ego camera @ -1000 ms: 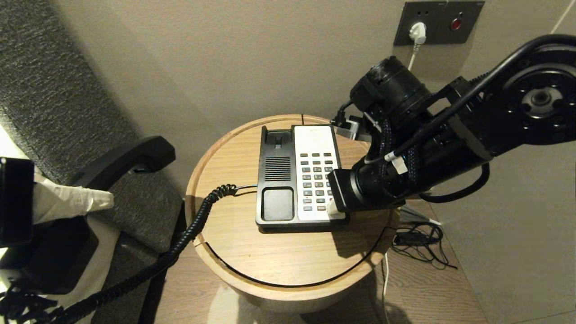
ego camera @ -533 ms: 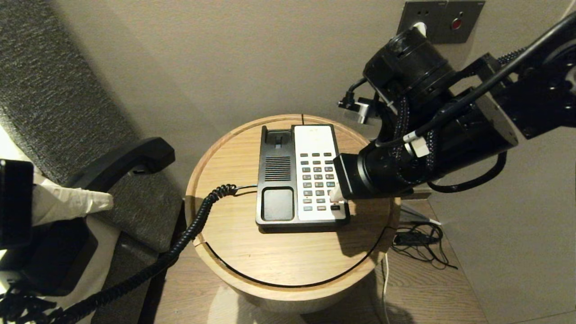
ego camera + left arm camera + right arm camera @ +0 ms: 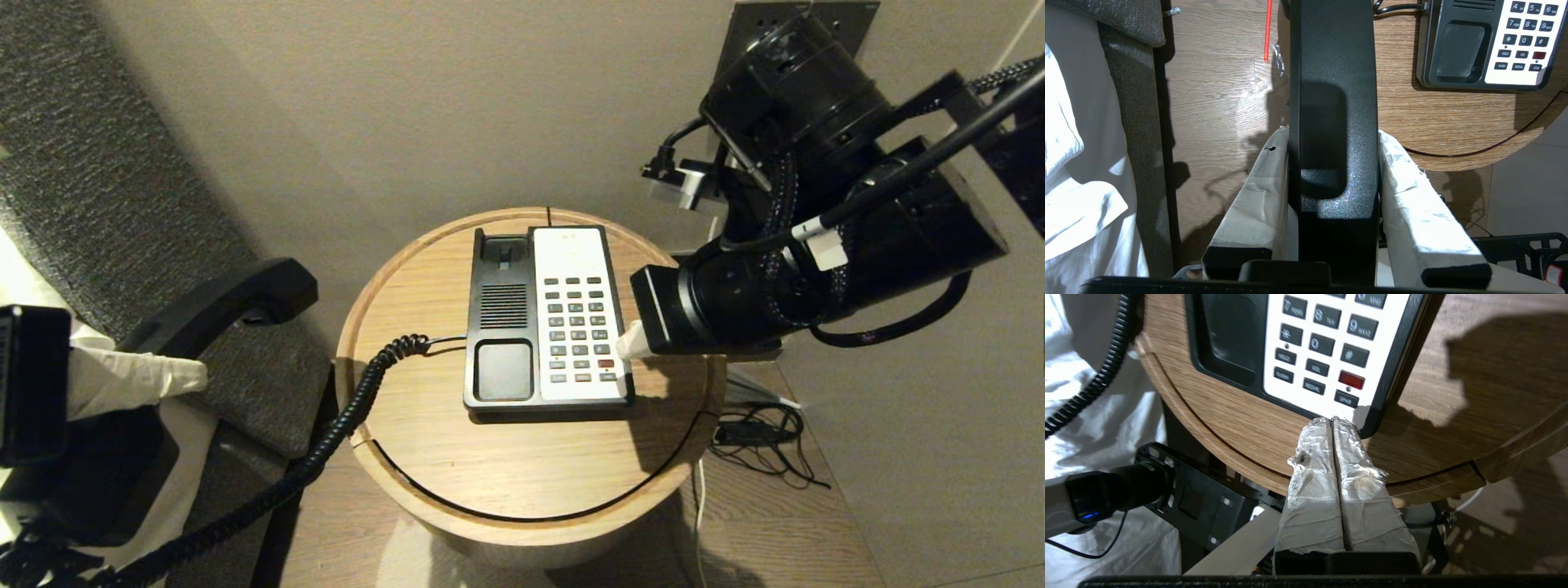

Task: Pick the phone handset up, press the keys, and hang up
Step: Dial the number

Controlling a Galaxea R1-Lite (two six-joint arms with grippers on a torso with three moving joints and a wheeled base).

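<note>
Head view: phone handset (image 3: 224, 309) held off the table's (image 3: 522, 465) left edge, clamped in the left gripper (image 3: 1333, 171); right gripper (image 3: 1334, 421), fingers pressed together, empty, over the phone base (image 3: 543, 322) near the right edge.

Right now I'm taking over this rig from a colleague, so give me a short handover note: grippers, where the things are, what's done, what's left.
Left gripper: shut on the phone handset, held off to the robot's left, away from the round table; the coiled cord runs from it to the phone base.
Right gripper: shut, nothing in it, tips above the near right corner of the phone base, beside the keys.
Done: handset is lifted and the cradle is empty.
Left: finish any key presses if needed, then set the handset back on the cradle to hang up.
</note>
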